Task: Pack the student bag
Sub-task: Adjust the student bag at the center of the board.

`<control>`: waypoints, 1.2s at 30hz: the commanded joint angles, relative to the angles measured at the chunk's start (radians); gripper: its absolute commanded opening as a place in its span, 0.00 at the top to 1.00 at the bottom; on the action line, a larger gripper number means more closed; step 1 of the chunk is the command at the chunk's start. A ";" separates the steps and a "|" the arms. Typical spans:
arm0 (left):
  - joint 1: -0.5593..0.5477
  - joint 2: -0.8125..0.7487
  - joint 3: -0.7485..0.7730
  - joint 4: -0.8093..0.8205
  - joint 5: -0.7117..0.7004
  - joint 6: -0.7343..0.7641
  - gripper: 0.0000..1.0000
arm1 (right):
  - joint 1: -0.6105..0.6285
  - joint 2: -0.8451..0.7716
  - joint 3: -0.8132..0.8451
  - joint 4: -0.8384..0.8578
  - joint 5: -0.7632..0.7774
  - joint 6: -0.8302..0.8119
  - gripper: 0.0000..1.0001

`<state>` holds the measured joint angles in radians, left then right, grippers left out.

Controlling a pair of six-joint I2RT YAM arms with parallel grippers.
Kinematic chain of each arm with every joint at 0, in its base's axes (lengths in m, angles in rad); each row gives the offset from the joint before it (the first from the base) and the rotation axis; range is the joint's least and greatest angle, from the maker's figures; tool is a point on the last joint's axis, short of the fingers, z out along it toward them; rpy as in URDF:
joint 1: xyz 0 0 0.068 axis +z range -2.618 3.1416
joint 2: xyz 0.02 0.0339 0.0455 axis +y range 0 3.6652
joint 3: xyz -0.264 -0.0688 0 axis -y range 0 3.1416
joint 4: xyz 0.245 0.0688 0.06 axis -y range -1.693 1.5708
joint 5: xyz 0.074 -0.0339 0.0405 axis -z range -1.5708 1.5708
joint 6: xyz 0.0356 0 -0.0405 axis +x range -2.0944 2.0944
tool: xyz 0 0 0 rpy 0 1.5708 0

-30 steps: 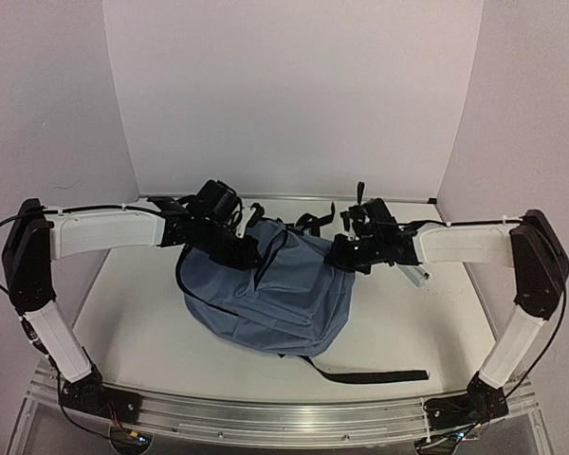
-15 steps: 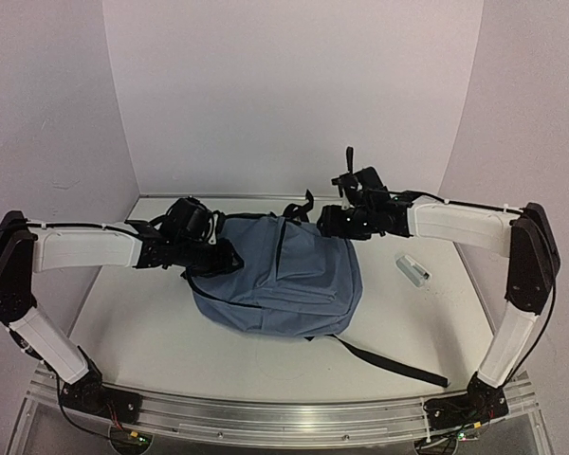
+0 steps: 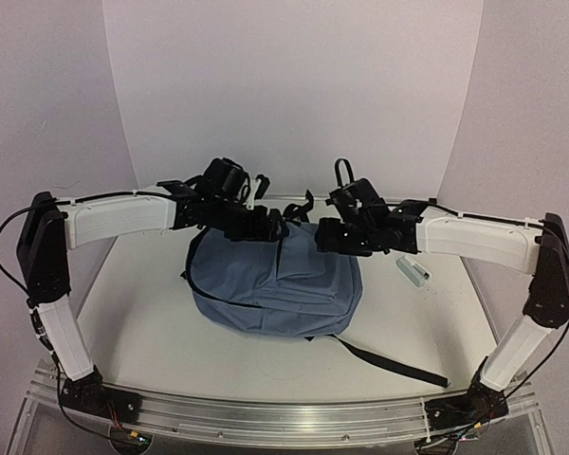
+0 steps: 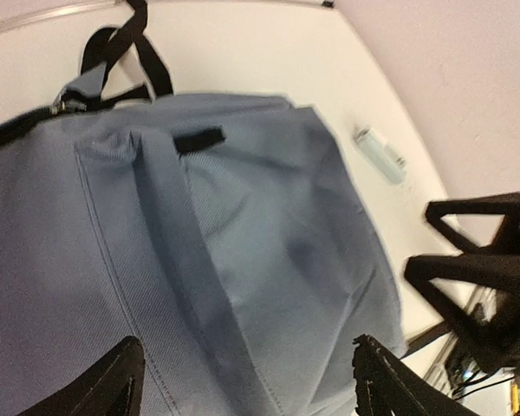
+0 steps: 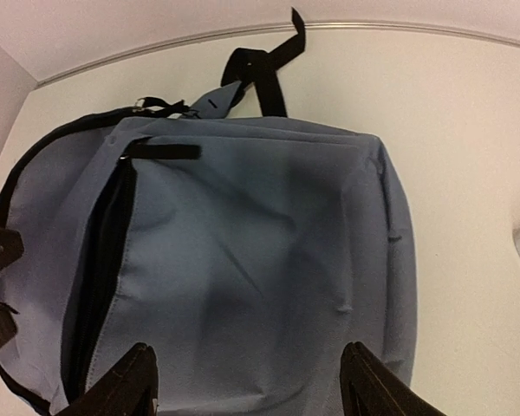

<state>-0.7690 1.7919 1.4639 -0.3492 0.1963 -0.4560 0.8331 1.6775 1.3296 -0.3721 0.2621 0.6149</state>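
Note:
The student bag [image 3: 275, 284] is a slate-blue backpack lying flat mid-table, with its black straps at the far end [image 3: 303, 204]. It fills the left wrist view [image 4: 243, 243] and the right wrist view [image 5: 260, 251]. A front pocket zip gapes dark [image 5: 104, 260]. My left gripper [image 3: 266, 227] hovers over the bag's far left part, open, nothing between its fingers [image 4: 251, 381]. Over the bag's far right part my right gripper [image 3: 327, 237] is also open and empty [image 5: 251, 381]. Both stand above the fabric, apart from it.
A small clear, whitish oblong object [image 3: 412, 270] lies on the table right of the bag, also visible from the left wrist [image 4: 381, 156]. A long black strap [image 3: 389, 360] trails from the bag toward the near right. White walls enclose the back and sides.
Both grippers went from shut on the bag to open. The bag was shifted back and to the right, then let go. The left arm rose over the bag's top edge.

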 commanded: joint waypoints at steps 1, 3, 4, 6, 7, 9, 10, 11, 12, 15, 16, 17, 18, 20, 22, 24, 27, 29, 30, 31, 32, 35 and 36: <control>-0.031 0.097 0.115 -0.206 -0.124 0.084 0.16 | -0.004 -0.105 -0.057 -0.014 0.054 0.055 0.29; -0.042 0.129 0.158 -0.266 -0.187 0.092 0.16 | -0.004 -0.126 -0.075 -0.014 0.054 0.058 0.29; -0.045 0.140 0.173 -0.288 -0.214 0.092 0.17 | -0.004 -0.136 -0.083 -0.014 0.053 0.059 0.29; -0.045 0.145 0.180 -0.302 -0.246 0.084 0.29 | -0.004 -0.151 -0.094 -0.014 0.040 0.054 0.29; -0.045 0.140 0.176 -0.297 -0.252 0.077 0.36 | -0.002 -0.154 -0.094 -0.014 0.028 0.047 0.29; -0.045 0.118 0.156 -0.274 -0.251 0.059 0.51 | 0.022 -0.153 -0.080 -0.022 0.033 0.033 0.30; -0.045 0.107 0.138 -0.257 -0.248 0.049 0.58 | 0.035 -0.150 -0.071 -0.030 0.041 0.030 0.30; -0.045 0.094 0.119 -0.240 -0.247 0.039 0.64 | 0.046 -0.143 -0.062 -0.038 0.045 0.029 0.30; -0.045 0.080 0.102 -0.223 -0.245 0.029 0.69 | 0.058 -0.135 -0.051 -0.045 0.048 0.031 0.30; -0.044 0.043 0.046 -0.179 -0.228 0.007 0.80 | 0.093 -0.100 -0.021 -0.054 0.063 0.040 0.30; -0.044 0.034 0.031 -0.168 -0.223 0.000 0.87 | 0.104 -0.084 -0.008 -0.055 0.070 0.044 0.30; -0.044 0.026 0.016 -0.159 -0.221 -0.006 0.94 | 0.116 -0.064 0.008 -0.057 0.075 0.047 0.30; -0.043 0.016 0.000 -0.149 -0.219 -0.011 0.99 | 0.126 -0.044 0.025 -0.061 0.080 0.049 0.30; -0.044 -0.016 -0.040 -0.115 -0.211 -0.026 1.00 | 0.152 0.001 0.072 -0.076 0.093 0.054 0.30; -0.044 -0.061 -0.093 -0.058 -0.187 -0.058 1.00 | 0.174 0.049 0.113 -0.087 0.103 0.053 0.28; -0.044 -0.106 -0.149 0.016 -0.117 -0.099 1.00 | 0.200 0.094 0.154 -0.100 0.108 0.048 0.26; -0.044 -0.162 -0.228 0.119 -0.057 -0.170 1.00 | 0.230 0.165 0.218 -0.143 0.123 0.055 0.25; -0.044 -0.192 -0.270 0.174 -0.032 -0.211 1.00 | 0.248 0.205 0.257 -0.182 0.144 0.062 0.24; -0.044 -0.202 -0.295 0.205 -0.026 -0.225 1.00 | 0.257 0.220 0.271 -0.197 0.151 0.065 0.23; -0.044 -0.207 -0.312 0.224 -0.022 -0.237 1.00 | 0.265 0.231 0.281 -0.206 0.153 0.068 0.22; -0.044 -0.211 -0.327 0.238 -0.019 -0.247 1.00 | 0.273 0.241 0.289 -0.212 0.154 0.071 0.21; -0.044 -0.200 -0.345 0.246 -0.011 -0.257 1.00 | 0.290 0.267 0.310 -0.215 0.147 0.076 0.18; -0.044 -0.199 -0.357 0.263 -0.004 -0.264 1.00 | 0.293 0.279 0.317 -0.217 0.149 0.079 0.18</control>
<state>-0.8120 1.6169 1.1428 -0.1910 0.1463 -0.6643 1.1064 1.9236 1.5813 -0.5452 0.3738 0.6746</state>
